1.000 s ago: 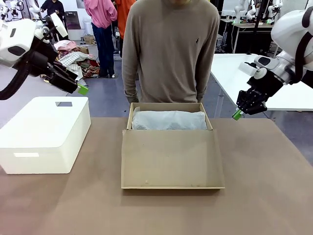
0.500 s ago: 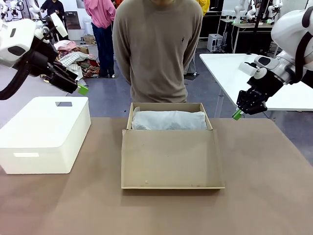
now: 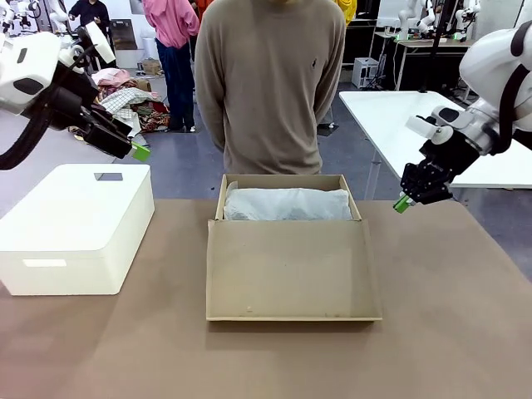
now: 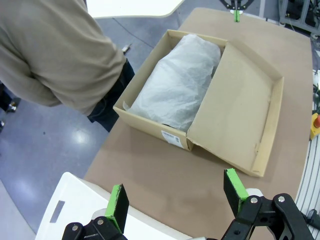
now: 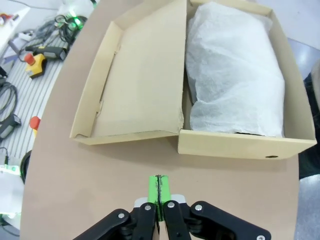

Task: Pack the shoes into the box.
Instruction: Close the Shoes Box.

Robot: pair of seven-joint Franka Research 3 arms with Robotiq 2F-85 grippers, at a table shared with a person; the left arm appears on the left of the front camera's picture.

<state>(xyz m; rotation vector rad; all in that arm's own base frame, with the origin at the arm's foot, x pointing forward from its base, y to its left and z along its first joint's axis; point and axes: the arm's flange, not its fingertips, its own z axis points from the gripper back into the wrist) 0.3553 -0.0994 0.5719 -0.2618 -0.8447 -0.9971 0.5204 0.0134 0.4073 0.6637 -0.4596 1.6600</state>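
Observation:
The tan cardboard box [image 3: 287, 180] stands open in the middle of the table, its hinged lid [image 3: 291, 270] lying flat toward me. Crinkled white tissue paper [image 3: 287, 204] fills the box; the shoes are hidden. My left gripper [image 3: 138, 150] hangs high at the left, above the white container, and in its wrist view its jaws [image 4: 176, 195] stand wide open and empty, with the box [image 4: 150, 121] and tissue [image 4: 175, 85] beyond. My right gripper [image 3: 402, 202] hovers just right of the box's far corner, shut on nothing. From its wrist camera, the shut pads [image 5: 159, 192] point at the box wall [image 5: 240, 145].
A white rounded plastic container [image 3: 75, 229] sits at the table's left. A person [image 3: 270, 83] stands right behind the box at the far edge, arms behind the back. A white table [image 3: 399, 125] stands at the back right. Cables and a red stop button [image 5: 34, 65] lie beside the table.
The person has shifted a little to the left and put both arms behind the back. My right gripper has sunk slightly toward the table. The left arm has stayed still.

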